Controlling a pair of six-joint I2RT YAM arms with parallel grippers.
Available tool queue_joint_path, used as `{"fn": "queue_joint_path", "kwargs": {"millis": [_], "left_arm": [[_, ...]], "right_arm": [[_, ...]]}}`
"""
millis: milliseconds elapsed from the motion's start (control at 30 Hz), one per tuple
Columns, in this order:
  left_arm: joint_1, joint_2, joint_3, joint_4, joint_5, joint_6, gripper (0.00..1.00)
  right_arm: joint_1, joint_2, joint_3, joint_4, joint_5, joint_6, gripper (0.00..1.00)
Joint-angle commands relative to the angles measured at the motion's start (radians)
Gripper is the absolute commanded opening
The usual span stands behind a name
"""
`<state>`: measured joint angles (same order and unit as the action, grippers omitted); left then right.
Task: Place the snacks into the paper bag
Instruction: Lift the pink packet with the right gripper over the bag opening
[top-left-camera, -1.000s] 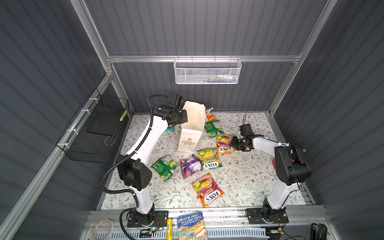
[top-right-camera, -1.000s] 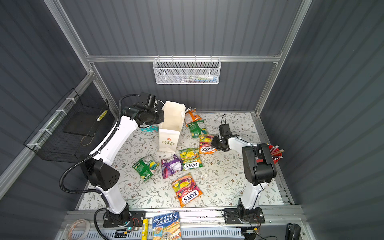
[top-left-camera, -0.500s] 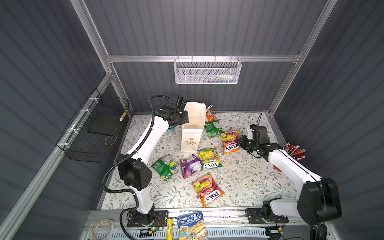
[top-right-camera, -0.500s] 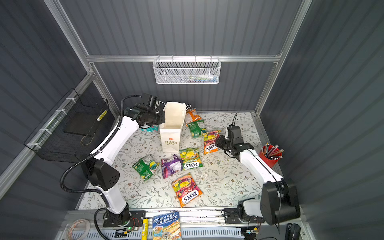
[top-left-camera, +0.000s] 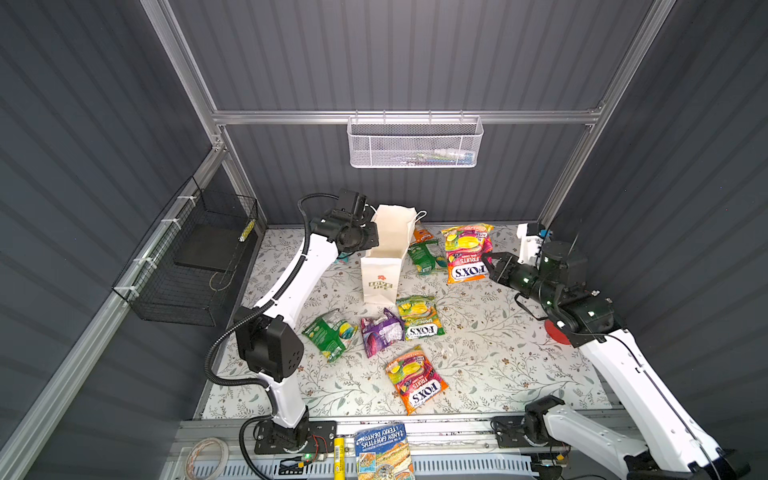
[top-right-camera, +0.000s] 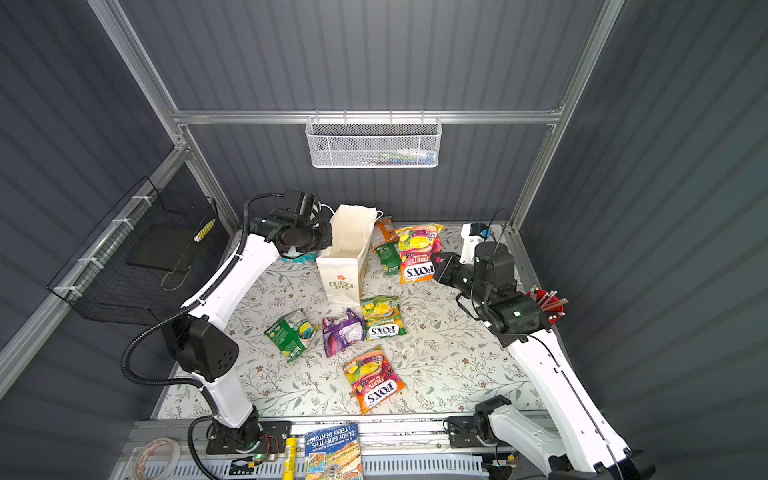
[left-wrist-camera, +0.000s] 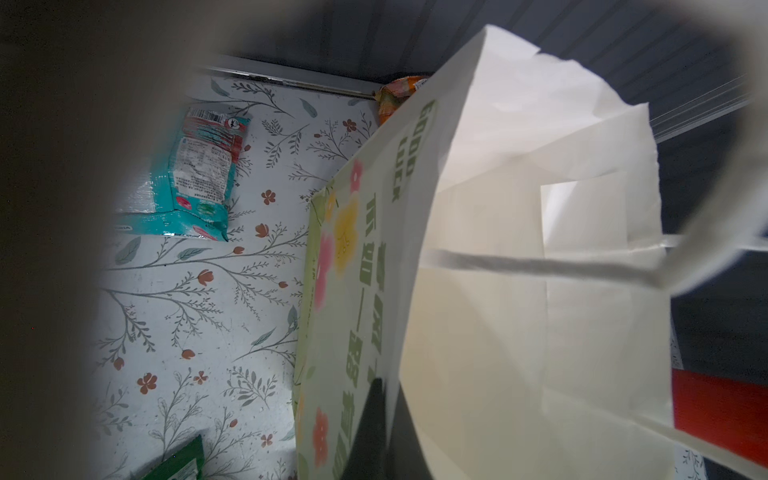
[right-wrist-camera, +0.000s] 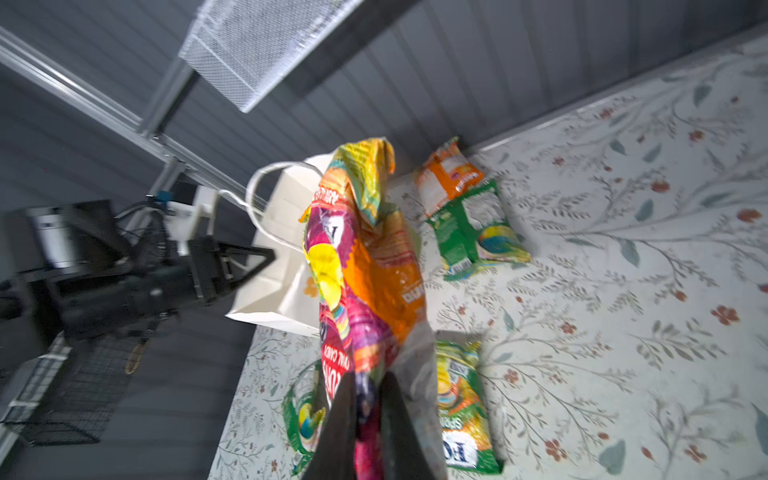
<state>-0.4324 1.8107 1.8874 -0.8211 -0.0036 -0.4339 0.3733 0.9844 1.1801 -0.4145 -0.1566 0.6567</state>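
The white paper bag (top-left-camera: 386, 249) (top-right-camera: 347, 257) stands open at the back of the table. My left gripper (top-left-camera: 368, 232) (left-wrist-camera: 382, 415) is shut on its left rim, one finger inside and one outside the wall (left-wrist-camera: 519, 291). My right gripper (top-left-camera: 488, 266) (top-right-camera: 436, 266) (right-wrist-camera: 368, 399) is shut on an orange FOX'S packet (top-left-camera: 465, 253) (right-wrist-camera: 365, 270), which hangs in the air to the right of the bag. On the table lie a green FOX'S packet (top-left-camera: 417, 318), a purple one (top-left-camera: 380, 332), a green one (top-left-camera: 330, 332), another orange FOX'S (top-left-camera: 415, 380), a green (top-left-camera: 424, 255) and an orange-white (top-left-camera: 422, 235) packet behind, and a teal one (left-wrist-camera: 199, 178).
A red cup of pens (top-right-camera: 548, 301) stands at the table's right edge, behind my right arm. A black wire basket (top-left-camera: 195, 257) hangs on the left wall and a white mesh basket (top-left-camera: 415, 143) on the back wall. A blue book (top-left-camera: 382, 451) lies on the front rail.
My right gripper has lifted the orange FOX'S packet off the table, and the arm's elbow has swung out to the right. The left gripper has stayed on the bag.
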Motion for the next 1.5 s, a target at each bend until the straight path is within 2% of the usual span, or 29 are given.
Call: {"fn": "queue_joint_path", "kwargs": {"millis": [0, 233, 400, 733, 1133, 1467], "left_arm": [[0.002, -0.041, -0.017, 0.009, 0.022, -0.022, 0.0], [0.0, -0.05, -0.028, 0.024, 0.052, -0.038, 0.0], [0.0, -0.068, -0.047, 0.044, 0.059, -0.05, 0.0], [0.0, -0.082, -0.071, 0.07, 0.083, -0.066, 0.0], [0.0, -0.089, -0.094, 0.098, 0.098, -0.074, 0.0], [0.0, -0.087, -0.106, 0.117, 0.12, -0.08, 0.0]], "right_arm": [[0.042, 0.018, 0.088, -0.019, 0.011, 0.024, 0.0], [0.169, 0.126, 0.279, 0.0, 0.077, 0.031, 0.0], [0.247, 0.289, 0.425, -0.004, 0.142, 0.018, 0.0], [0.31, 0.566, 0.624, -0.032, 0.265, 0.014, 0.0], [0.317, 0.717, 0.632, -0.076, 0.386, 0.01, 0.0], [0.321, 0.826, 0.691, -0.086, 0.362, 0.062, 0.0]]}}
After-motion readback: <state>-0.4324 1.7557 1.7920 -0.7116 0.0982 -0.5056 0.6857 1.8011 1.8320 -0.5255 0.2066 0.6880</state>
